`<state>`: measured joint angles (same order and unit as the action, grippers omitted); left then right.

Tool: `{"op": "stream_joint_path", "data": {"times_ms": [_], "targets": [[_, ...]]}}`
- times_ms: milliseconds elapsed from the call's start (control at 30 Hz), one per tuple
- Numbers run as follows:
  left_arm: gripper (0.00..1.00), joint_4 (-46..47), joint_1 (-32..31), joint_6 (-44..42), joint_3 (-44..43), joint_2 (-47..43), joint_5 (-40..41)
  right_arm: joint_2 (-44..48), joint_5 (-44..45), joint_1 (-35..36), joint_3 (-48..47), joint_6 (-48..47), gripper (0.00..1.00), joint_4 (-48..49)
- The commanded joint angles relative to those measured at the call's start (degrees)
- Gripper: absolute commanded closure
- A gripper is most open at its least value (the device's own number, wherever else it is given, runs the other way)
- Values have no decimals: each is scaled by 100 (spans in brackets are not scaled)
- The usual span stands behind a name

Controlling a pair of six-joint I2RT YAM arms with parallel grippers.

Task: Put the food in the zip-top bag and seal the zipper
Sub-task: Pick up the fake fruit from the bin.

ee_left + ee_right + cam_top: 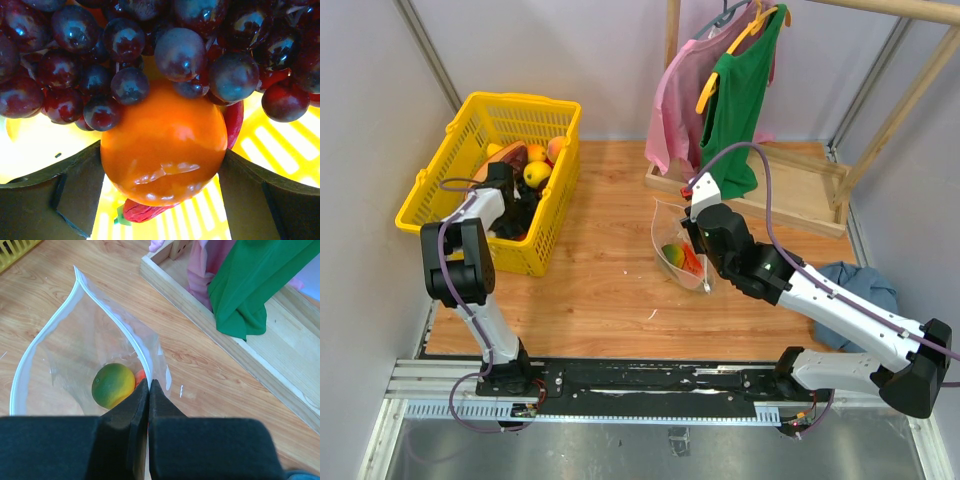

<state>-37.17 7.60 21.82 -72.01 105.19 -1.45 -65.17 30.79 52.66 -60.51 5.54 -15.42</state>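
Clear zip-top bag (672, 232) stands open on the wooden desk (610, 290), well right of the yellow mesh basket (520, 100), a green-orange toy fruit (113, 385) inside. Right tool (149, 390) is clamped on its whitish zipper (31, 346). Inside that basket, left tool (161, 167) straddles a glossy orange (165, 140) beneath dark purple grapes (125, 40); whether it grips, I cannot tell.

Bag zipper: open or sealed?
Open. The zip-top bag has its zipper gaping in a wide loop, green-orange fruit visible inside; right gripper pinches one side.

Blk/wht arms (840, 300), purple cables (766, 190)
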Motion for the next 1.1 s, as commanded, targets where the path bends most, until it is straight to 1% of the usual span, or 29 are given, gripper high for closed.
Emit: {"op": "stream_joint_path", "data": {"times_ms": [0,100,267,333,500,700,833,933,1033,1067], "targets": [[23,108,7,-54,76,48,273,48,-64,-106,-2,-33,99,51],[32,134,14,-114,136,-386,391,41,-87,-107,-10,-36,99,58],[51,140,-7,-124,171,-898,456,29,-124,-107,-25,-27,99,55],[55,106,-28,-109,161,-1061,494,26,-120,-105,-28,-31,99,49],[61,-75,-167,-40,49,-1523,633,11,-174,-105,-39,-44,99,56],[63,-196,-375,72,-211,-2344,755,4,-290,-107,-42,-48,99,49],[64,-208,-716,33,-474,-2951,913,16,-374,-105,-81,-64,99,33],[65,-238,-829,73,-621,-3341,799,53,-462,-107,-79,-77,99,67],[66,-234,-971,90,-705,-3702,520,84,-467,-107,-77,-79,99,84],[66,-230,-1036,90,-720,-3812,421,88,-648,-107,-86,-86,99,85]]}}
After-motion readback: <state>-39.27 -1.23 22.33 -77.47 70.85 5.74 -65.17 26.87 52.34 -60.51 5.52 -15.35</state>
